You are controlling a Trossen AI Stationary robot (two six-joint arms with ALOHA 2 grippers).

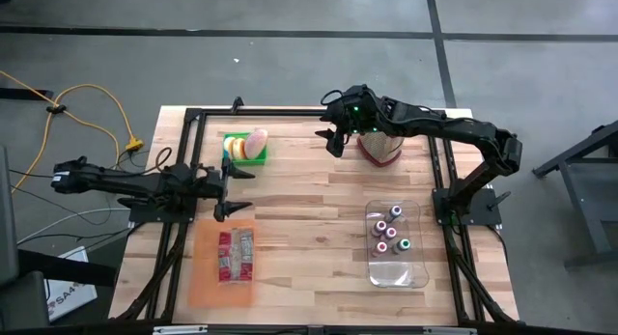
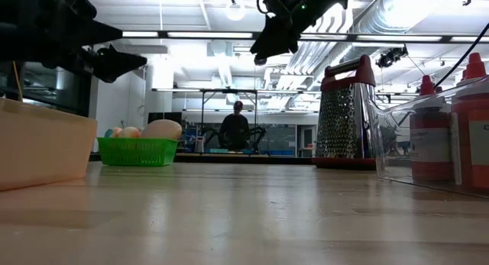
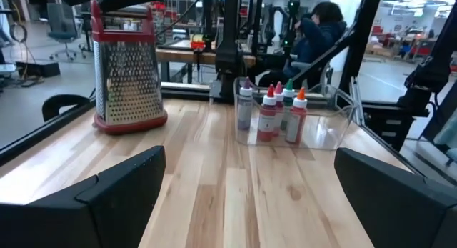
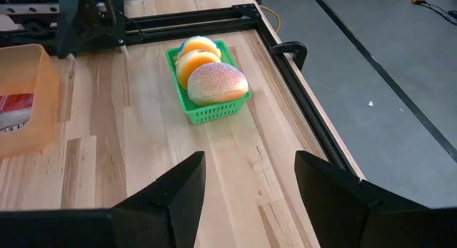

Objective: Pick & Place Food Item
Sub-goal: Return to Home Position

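1. Workshop room in the background, a person far off beyond the pale wood desk and its black frame.
2. Far left: left hand raised over the desk's left side, fingers spread wide, gripping nothing.
3. Just beside that hand, toward the near edge, orange tray with a wrapped food packet lying in it.
4. Toward the far edge, green basket resting on the desk, apart from both hands. Pink donut inside at one end, two more donuts packed behind it.
5. Right of the basket, right hand held high above the desk, fingers half apart, empty.
6. Close by that hand, upright metal grater with red trim, partly under the right arm.
7. Far right, clear bin holding small squeeze bottles, all upright and clustered in its far half.
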